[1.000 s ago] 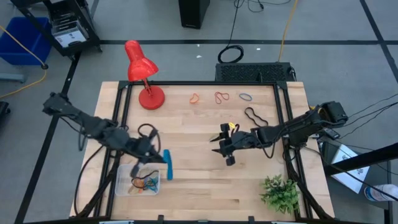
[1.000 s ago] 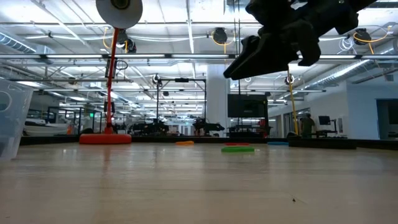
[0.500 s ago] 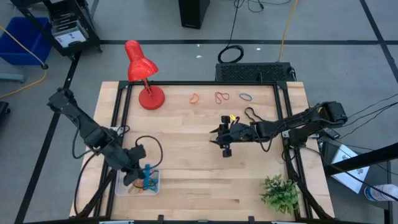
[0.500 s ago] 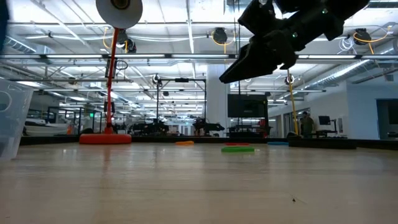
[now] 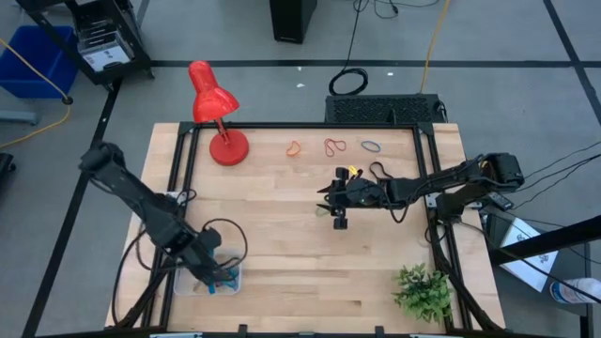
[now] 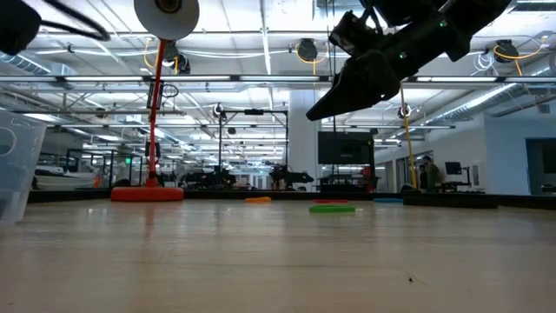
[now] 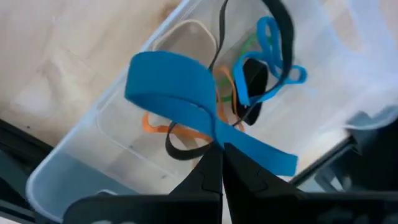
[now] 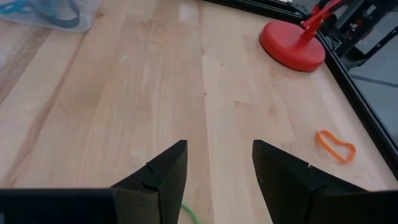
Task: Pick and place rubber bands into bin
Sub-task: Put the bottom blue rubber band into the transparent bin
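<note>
Even, bright overhead light across all views, no hard shadows on the table [image 5: 300, 235]. Low view: ceiling strip lights behind the red lamp [image 6: 156, 104] bloom a bit; the nearest stretch of tabletop is soft, out of focus. Left wrist view: wide blue band [image 7: 186, 112] is soft and blurry up close, white glare on the bin [image 7: 74, 180] wall beside it. Right wrist view sharp; lamp base [image 8: 292, 46] has a mild sheen.

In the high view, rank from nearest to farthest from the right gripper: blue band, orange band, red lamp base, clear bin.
From the right gripper:
1. Blue band, back edge, right.
2. Orange band, back edge, centre; nearly tied with it.
3. Red lamp base, back left.
4. Clear bin, front left.
</note>
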You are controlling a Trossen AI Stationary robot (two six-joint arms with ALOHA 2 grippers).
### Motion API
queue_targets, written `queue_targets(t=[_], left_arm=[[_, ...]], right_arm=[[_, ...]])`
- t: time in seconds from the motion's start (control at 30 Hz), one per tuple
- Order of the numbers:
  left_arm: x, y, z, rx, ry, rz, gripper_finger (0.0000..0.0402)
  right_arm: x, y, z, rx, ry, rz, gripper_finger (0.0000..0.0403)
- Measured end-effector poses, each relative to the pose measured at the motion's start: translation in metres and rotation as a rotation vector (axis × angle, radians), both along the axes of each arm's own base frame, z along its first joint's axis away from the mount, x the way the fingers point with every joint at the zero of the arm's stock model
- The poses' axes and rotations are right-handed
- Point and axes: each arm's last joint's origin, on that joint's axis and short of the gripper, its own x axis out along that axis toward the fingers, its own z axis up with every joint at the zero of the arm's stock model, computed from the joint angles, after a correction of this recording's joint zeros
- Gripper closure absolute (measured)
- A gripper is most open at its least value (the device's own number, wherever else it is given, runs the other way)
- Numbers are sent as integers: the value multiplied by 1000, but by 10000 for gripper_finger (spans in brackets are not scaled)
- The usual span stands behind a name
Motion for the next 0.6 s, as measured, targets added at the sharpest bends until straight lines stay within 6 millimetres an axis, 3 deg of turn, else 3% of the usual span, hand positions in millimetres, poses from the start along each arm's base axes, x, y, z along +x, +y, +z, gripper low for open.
queue_targets(t=[0.37, 0.6], left_arm=[[26, -2, -33, 59, 83, -29, 395], [43, -1, -36, 17, -22, -65, 395]], right_arm=[[0, 0, 0, 20, -3, -11, 230], [0, 0, 0, 20, -3, -10, 231]])
